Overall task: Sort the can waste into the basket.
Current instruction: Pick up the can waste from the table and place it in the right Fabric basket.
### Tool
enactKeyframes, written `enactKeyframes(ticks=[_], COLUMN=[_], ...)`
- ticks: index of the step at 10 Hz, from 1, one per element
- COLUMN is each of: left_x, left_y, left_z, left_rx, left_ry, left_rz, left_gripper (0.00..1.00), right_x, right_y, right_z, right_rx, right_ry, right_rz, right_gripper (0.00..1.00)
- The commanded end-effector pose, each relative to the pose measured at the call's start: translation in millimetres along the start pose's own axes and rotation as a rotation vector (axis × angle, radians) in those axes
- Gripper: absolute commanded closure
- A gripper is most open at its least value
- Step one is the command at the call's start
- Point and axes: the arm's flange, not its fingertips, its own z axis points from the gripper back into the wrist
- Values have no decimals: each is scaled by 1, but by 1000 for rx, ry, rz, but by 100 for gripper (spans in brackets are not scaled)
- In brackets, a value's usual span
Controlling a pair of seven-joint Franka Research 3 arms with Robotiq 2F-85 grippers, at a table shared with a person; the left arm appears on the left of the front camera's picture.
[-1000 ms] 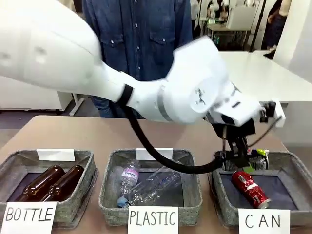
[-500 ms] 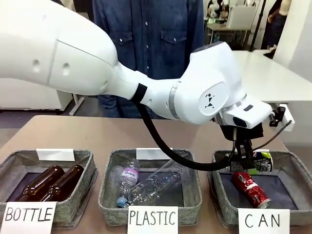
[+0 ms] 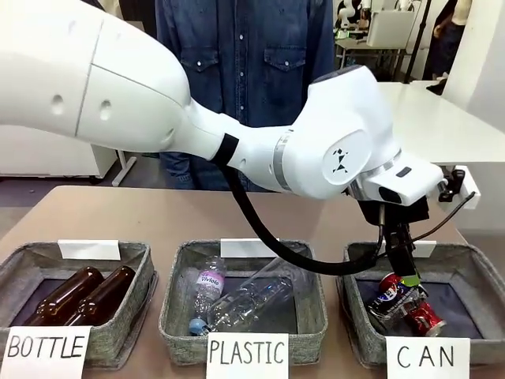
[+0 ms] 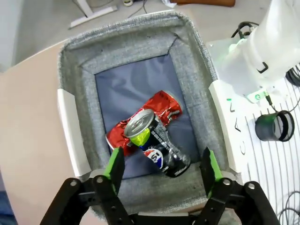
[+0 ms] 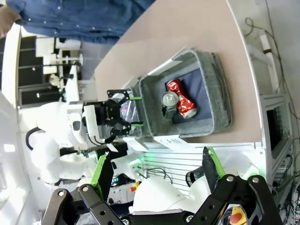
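A tan table [image 3: 158,217] carries three grey fabric baskets in a row, a person in denim [image 3: 245,47] beyond it; off to my left pincer's left lie the BOTTLE basket [image 3: 75,304] and the PLASTIC basket [image 3: 243,304]; my left pincer [image 3: 406,268] hangs spread and empty over the CAN basket [image 3: 465,272]; directly beneath it the black can [image 4: 159,145] lies across the red can [image 4: 161,105]; my right pincer [image 5: 154,171] is spread wide, well apart.
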Motion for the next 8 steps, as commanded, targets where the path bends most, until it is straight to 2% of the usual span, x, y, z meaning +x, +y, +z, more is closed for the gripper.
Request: enactKeyframes(ticks=[1,4,5,6,8], left_x=[1,-3,-13,-35,-102], left_y=[1,4,4,3,-3], left_z=[4,10,24,50,122], left_rx=[10,-1,-47,-78,-139], left_ry=[-16,-7,21,33,28], left_rz=[-4,38,76,127,288], left_gripper=[0,0,0,0,0], right_x=[-8,-8,-3,0,11], right_y=[2,2,-1,9,42], right_z=[7,7,3,-9,-58], right_rx=[7,7,-4,18,40], right_ry=[-36,-36,-12,18,164], right_rz=[-32,-32,-7,17,126], right_gripper=[0,0,0,0,0])
